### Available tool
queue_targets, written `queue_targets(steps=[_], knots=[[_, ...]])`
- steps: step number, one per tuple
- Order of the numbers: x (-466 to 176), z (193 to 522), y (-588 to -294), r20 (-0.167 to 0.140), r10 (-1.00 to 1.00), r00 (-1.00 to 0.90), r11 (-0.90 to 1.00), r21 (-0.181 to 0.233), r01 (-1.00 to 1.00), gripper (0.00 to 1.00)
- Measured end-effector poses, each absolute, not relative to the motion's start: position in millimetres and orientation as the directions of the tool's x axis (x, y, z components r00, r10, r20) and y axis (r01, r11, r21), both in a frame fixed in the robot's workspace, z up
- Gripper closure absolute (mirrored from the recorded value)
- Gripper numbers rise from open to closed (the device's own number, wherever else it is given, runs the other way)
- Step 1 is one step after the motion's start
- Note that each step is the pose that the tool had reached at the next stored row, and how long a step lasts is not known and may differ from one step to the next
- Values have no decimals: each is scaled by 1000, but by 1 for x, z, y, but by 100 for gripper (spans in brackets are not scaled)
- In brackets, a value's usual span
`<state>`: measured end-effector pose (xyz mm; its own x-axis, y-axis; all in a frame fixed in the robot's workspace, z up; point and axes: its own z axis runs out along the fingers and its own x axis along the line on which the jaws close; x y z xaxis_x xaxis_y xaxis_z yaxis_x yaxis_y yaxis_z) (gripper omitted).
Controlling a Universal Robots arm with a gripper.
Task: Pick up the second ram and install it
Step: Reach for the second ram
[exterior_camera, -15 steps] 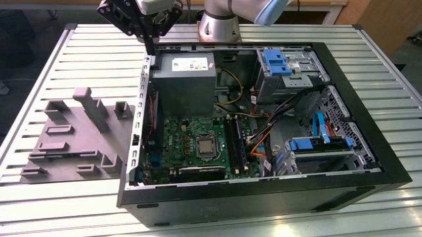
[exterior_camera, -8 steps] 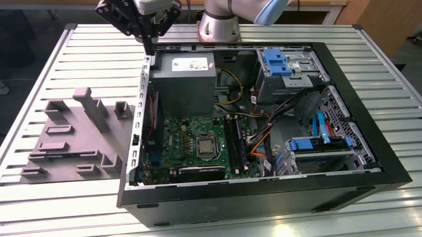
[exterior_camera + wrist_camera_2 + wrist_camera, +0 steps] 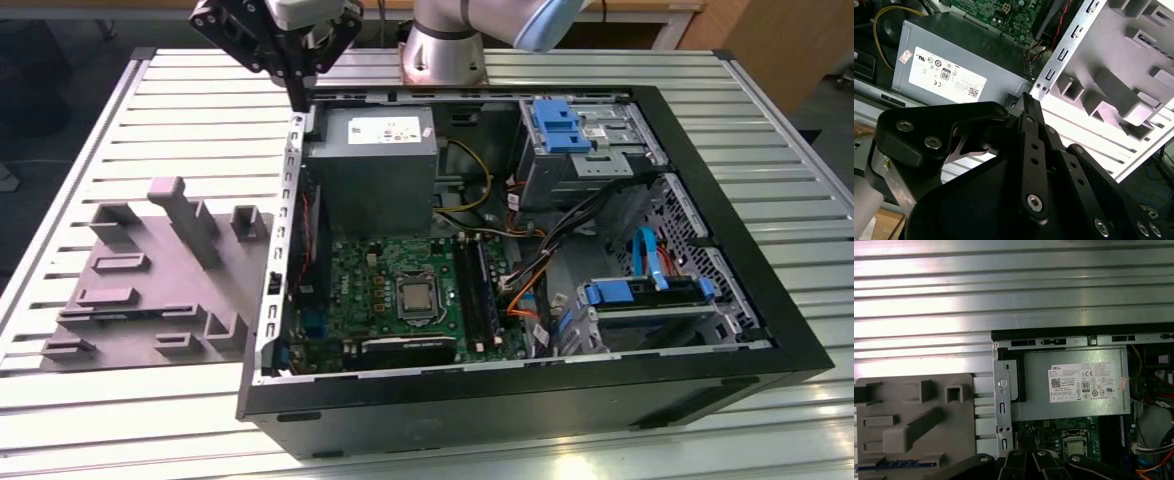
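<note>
Hand (image 3: 302,96) just above computer case (image 3: 534,405) edge, fingers (image 3: 1033,150) closed together, gripping nothing

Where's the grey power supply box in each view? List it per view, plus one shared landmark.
Exterior view: power supply box, far corner of the case, the exterior view's left.
Second wrist view: box past the gripper.
First wrist view: box inside the case rim.
Shared: grey moulded tray.

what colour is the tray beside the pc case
Pale grey all over. The tray shows best in the exterior view.
</note>
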<state>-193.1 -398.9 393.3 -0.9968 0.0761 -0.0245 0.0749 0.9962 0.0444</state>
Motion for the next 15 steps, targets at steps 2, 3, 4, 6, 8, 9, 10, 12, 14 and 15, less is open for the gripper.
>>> queue_targets(steps=[2,3,4,6,8,9,10,12,14,15], knots=[[-194,393,-399,-24,76,-997,996,44,75,89],[-194,393,-399,-24,76,-997,996,44,75,89],[-194,393,-399,-24,76,-997,996,44,75,89],[-195,393,-399,-25,76,-997,996,44,75,89],[-195,393,-399,-24,76,-997,996,44,75,89],[-196,393,-399,-24,76,-997,996,44,75,89],[-196,393,-399,-24,76,-997,996,44,75,89],[-197,393,-399,-24,76,-997,996,44,75,89],[-197,393,-399,-24,76,-997,996,44,75,89],[-198,393,-399,-24,76,-997,996,44,75,89]])
